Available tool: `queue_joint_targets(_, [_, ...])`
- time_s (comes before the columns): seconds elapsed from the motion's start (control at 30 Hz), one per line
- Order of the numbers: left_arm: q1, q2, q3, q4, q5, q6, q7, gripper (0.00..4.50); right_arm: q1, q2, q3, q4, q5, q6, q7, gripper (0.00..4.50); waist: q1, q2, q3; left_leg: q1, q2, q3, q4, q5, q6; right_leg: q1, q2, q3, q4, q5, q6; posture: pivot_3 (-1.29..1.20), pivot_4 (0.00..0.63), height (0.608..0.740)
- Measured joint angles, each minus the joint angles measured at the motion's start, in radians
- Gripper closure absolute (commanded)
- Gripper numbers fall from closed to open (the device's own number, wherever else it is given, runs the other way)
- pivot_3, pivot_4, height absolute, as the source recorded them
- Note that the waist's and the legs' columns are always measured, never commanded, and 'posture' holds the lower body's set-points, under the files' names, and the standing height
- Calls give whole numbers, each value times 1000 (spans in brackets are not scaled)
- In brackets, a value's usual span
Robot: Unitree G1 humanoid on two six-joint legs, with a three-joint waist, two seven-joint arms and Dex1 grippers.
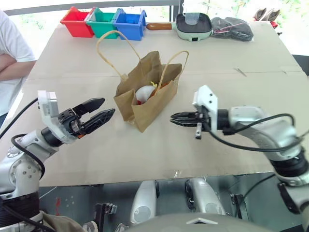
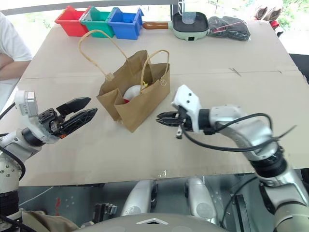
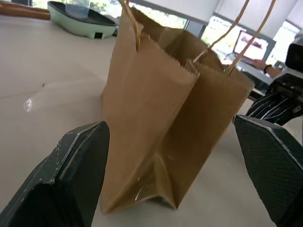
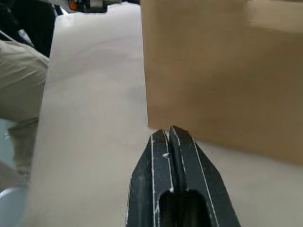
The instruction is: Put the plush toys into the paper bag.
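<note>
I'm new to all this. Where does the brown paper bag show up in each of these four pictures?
Left eye view: paper bag, centre of the table.
Right eye view: paper bag, left of centre.
Left wrist view: paper bag close up, between the open fingers.
Right wrist view: its brown wall above the shut end effector.
Shared landmark in the first three: the loop handles.

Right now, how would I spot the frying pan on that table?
Look along the table's far edge, past the paper bag. Right of the three coloured bins lies the pan: pale green, square, with a brown handle.
</note>
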Motion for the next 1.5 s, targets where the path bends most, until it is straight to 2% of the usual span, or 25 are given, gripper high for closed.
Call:
queue_joint_targets(0.1, [-7, -34, -62, -42, 54, -27, 28, 0, -45, 117, 39, 136, -81, -85, -7, 4444, 0, 0, 0, 0, 0, 0, 0, 0, 0, 0, 0, 0, 0, 0, 0, 0, 150, 740])
queue_joint_targets(0.2, [-14, -73, -98, -85, 99, -48, 83, 0, -67, 170, 37, 211, -113, -130, 11, 4444, 2, -1, 0, 0, 0, -1, 0, 0, 0, 0, 0, -1, 0, 0, 0, 0, 150, 740])
queue_joint_targets(0.63, [-61, -233, -214, -156, 317, -179, 332, 0, -72, 264, 30, 354, -201, -236, 53, 4444, 1, -1, 0, 0, -1, -1, 0, 0, 0, 0, -1, -1, 1, 0, 0, 0, 150, 740])
queue_joint_targets(0.73, [-74, -276, -238, -156, 345, -199, 370, 664, -70, 267, 29, 360, -219, -253, 53, 4500, 1, -1, -1, 0, -1, -1, 0, 0, 0, 1, -1, -1, 1, 0, 0, 0, 150, 740])
queue_joint_targets(0.8, [-77, -299, -255, -156, 353, -213, 381, 1599, -56, 258, 28, 346, -235, -279, 52, 4500, 2, -1, -1, 0, -1, -1, 0, 0, 0, 1, -1, -1, 1, 0, 0, 0, 150, 740])
queue_joint_targets(0.87, [-79, -311, -267, -155, 353, -221, 383, 2742, -14, 235, 18, 294, -239, -306, 54, 4500, 3, -1, -1, 0, -1, -1, 0, 0, 0, 1, -1, -1, 1, 0, 0, 0, 150, 740])
queue_joint_targets(0.97, [-90, -309, -265, -147, 347, -234, 366, 3934, 66, 162, -26, 197, -218, -315, 86, 3677, 8, -1, -1, 0, -1, -2, 1, 0, 0, 1, -1, -2, 1, 0, 0, 0, 150, 740])
queue_joint_targets(1.0, [-92, -303, -261, -144, 341, -237, 356, 4452, 94, 132, -51, 168, -207, -312, 97, 3197, 9, -1, -1, 0, -1, -2, 1, 0, 0, 2, -1, -2, 1, 0, 0, 0, 150, 740])
queue_joint_targets(1.1, [-112, -278, -248, -112, 307, -238, 290, 4500, 188, 38, -137, 72, -164, -283, 117, 1723, 10, -1, -1, 0, -1, -2, 2, 0, 0, 2, -1, -2, 1, 0, 0, 0, 150, 740])
queue_joint_targets(1.17, [-144, -236, -242, -77, 274, -240, 197, 4500, 281, -54, -229, -8, -110, -259, 145, 847, 18, -1, 0, 0, -1, -2, 2, 0, 0, 2, 0, -3, 1, 0, 0, 0, 150, 740])
queue_joint_targets(1.2, [-182, -203, -242, -37, 251, -240, 120, 4500, 345, -117, -313, -45, -74, -250, 162, 249, 25, 0, 0, 0, -2, -2, 2, 0, 0, 2, -1, -3, 1, 0, 0, 0, 150, 740])
queue_joint_targets(1.23, [-213, -175, -239, -5, 236, -242, 61, 4500, 386, -164, -381, -62, -50, -238, 174, 32, 24, 0, 0, 0, -2, -2, 3, 0, 0, 3, -1, -2, 0, 0, 0, 0, 150, 740])
queue_joint_targets(1.37, [-380, -128, -272, 188, 214, -256, -175, 4500, 523, -275, -609, -103, 24, -229, 205, 32, 20, 0, 0, 3, -1, -1, 4, 0, 0, 5, 0, -2, 0, 0, 0, 0, 150, 740])
queue_joint_targets(1.5, [-474, -134, -328, 359, 250, -319, -323, 4500, 578, -283, -667, -132, 49, -230, 205, 32, 5, 0, 0, 3, 0, -2, 4, 0, 0, 5, 3, -1, 0, 0, 0, 0, 150, 740])
